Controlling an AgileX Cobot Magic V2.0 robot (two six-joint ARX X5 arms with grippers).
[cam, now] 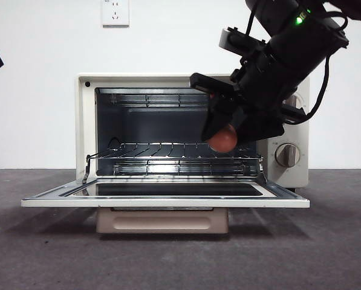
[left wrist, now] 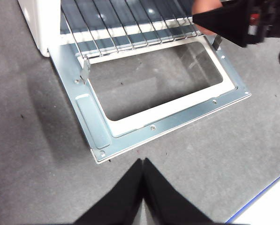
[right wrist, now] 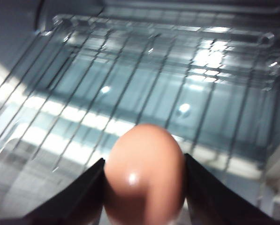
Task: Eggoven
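The oven [cam: 192, 130] stands on the grey desk [cam: 47, 254] with its door [cam: 165, 196] folded down flat toward the camera, the beige handle [cam: 162, 220] showing below the door's edge. Inside, a wire rack [cam: 168, 151] spans the cavity. The right gripper [cam: 225, 130] reaches in from the upper right, at the right side of the opening, and its fingers [right wrist: 79, 197] are clamped on the egg [right wrist: 144, 173], one finger on each side of it. The egg hangs just above the right part of the rack, over its front edge; whether it touches the wires cannot be told. Two knobs sit on the oven's right panel, the lower knob [cam: 287, 155] plainly visible, the upper one mostly hidden behind the arm. The left gripper [left wrist: 143, 161] waits over the desk in front of the door's left corner, its fingers pressed together with nothing between them. A wall socket [cam: 115, 12] is above the oven.
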